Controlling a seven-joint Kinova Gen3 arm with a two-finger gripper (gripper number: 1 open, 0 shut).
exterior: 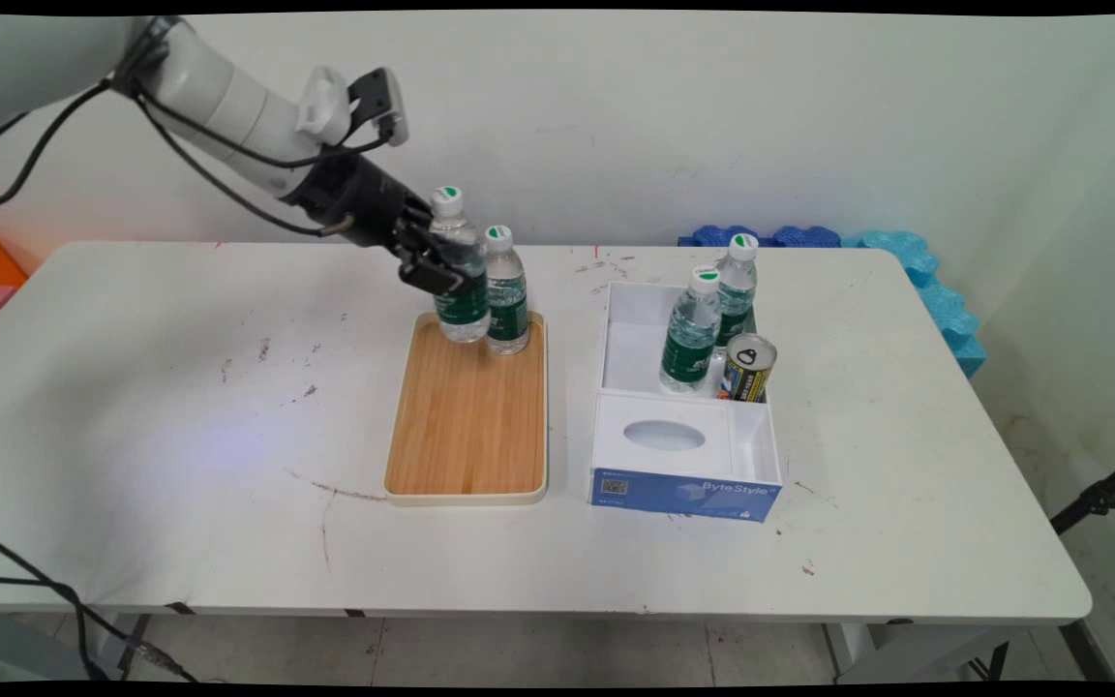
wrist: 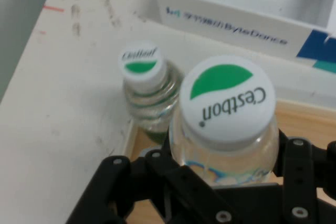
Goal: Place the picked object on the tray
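My gripper (exterior: pixel 441 266) is shut on a clear water bottle (exterior: pixel 459 271) with a green label and a white cap, at the far end of the wooden tray (exterior: pixel 466 426). The bottle's base is above the tray's surface. In the hand view its cap (wrist: pixel 227 99) fills the middle, with the black fingers (wrist: pixel 302 166) at both sides of its body. A second water bottle (exterior: pixel 505 290) of the same kind stands upright just right of the held one on the tray; its cap (wrist: pixel 140 62) shows beyond in the hand view.
A white and blue box (exterior: pixel 683 455) stands right of the tray, holding two more water bottles (exterior: pixel 692 332) and an opened can (exterior: pixel 747 368). Blue foam pieces (exterior: pixel 916 261) lie at the table's far right corner. Black cables hang from the arm at the left.
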